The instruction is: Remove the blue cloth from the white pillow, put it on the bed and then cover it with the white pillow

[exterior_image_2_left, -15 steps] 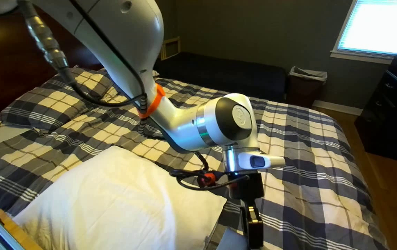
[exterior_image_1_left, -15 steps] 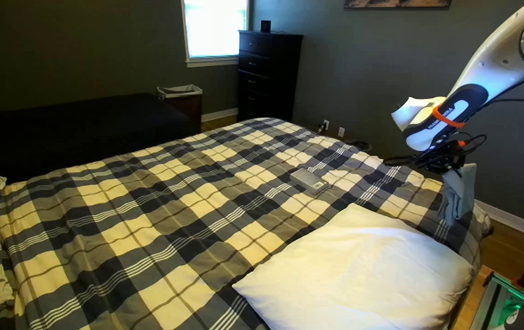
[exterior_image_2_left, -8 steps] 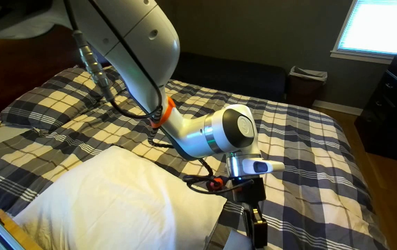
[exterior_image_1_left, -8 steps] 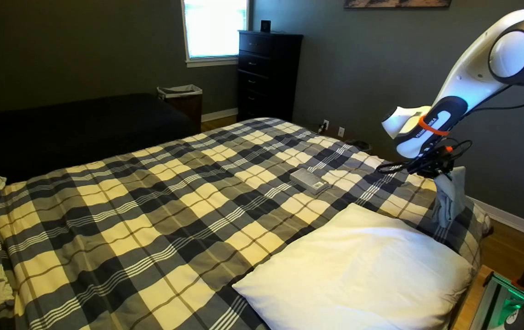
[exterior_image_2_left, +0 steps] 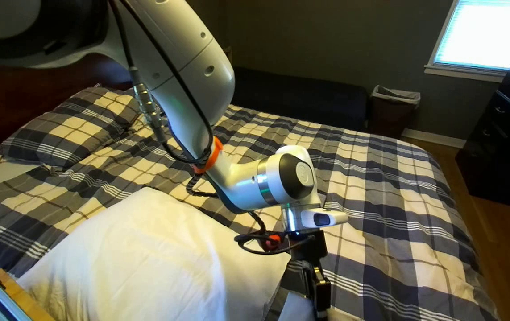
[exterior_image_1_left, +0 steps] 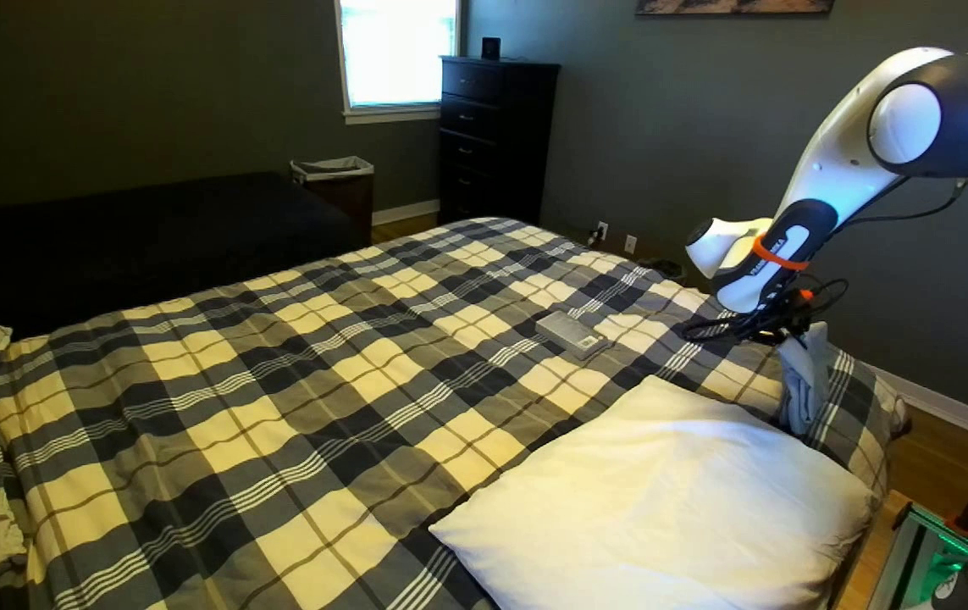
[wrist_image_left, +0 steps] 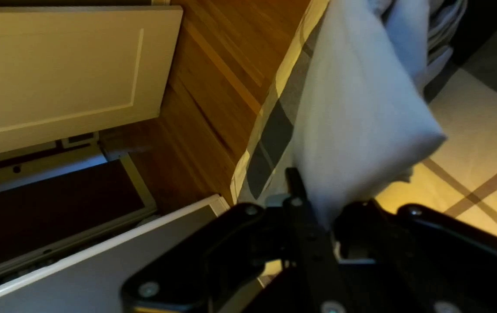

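Note:
My gripper (exterior_image_1_left: 795,335) is shut on the blue cloth (exterior_image_1_left: 804,381), which hangs down in folds beside the white pillow (exterior_image_1_left: 670,500). The cloth's lower end shows near the pillow's edge; I cannot tell whether it touches the bed (exterior_image_1_left: 323,398). In the wrist view, the cloth (wrist_image_left: 361,100) is pinched between the fingers and spreads out beyond them. In an exterior view, the gripper (exterior_image_2_left: 319,305) is low beside the pillow's corner (exterior_image_2_left: 161,258), with part of the cloth (exterior_image_2_left: 297,307) cut off by the frame bottom. The pillow lies flat on the bed.
A flat grey box (exterior_image_1_left: 572,335) lies on the bed past the pillow. Plaid pillows (exterior_image_2_left: 72,125) are at the headboard. A wood-edged stand (exterior_image_1_left: 860,555) is beside the white pillow. The bed's edge drops to the wooden floor (wrist_image_left: 213,87).
The arm has lowered the gripper and cloth, and they have shifted left in an exterior view, closer to the pillow's edge. The pillow has not moved.

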`<control>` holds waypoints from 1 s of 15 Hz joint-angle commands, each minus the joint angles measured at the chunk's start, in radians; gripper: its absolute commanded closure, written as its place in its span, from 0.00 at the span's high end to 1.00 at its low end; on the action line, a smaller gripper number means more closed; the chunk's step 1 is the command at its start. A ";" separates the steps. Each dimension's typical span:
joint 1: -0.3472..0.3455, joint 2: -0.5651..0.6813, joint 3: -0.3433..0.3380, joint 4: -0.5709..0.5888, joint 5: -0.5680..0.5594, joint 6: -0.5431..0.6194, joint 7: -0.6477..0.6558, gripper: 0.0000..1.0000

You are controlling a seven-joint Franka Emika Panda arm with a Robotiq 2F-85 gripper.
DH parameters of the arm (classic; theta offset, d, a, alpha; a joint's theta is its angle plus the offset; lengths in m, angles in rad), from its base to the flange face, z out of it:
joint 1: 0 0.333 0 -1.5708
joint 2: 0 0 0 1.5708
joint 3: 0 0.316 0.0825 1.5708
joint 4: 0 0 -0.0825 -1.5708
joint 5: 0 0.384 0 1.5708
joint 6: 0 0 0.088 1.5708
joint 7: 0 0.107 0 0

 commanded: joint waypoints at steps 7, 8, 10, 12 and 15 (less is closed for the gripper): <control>0.024 -0.001 -0.017 -0.020 0.004 0.144 -0.039 0.47; 0.025 -0.009 -0.017 -0.027 0.005 0.162 -0.044 0.54; 0.028 -0.023 -0.014 -0.041 0.011 0.194 -0.057 0.69; 0.029 -0.046 -0.005 -0.063 0.026 0.228 -0.084 0.84; 0.017 -0.097 0.031 -0.114 0.107 0.274 -0.190 1.00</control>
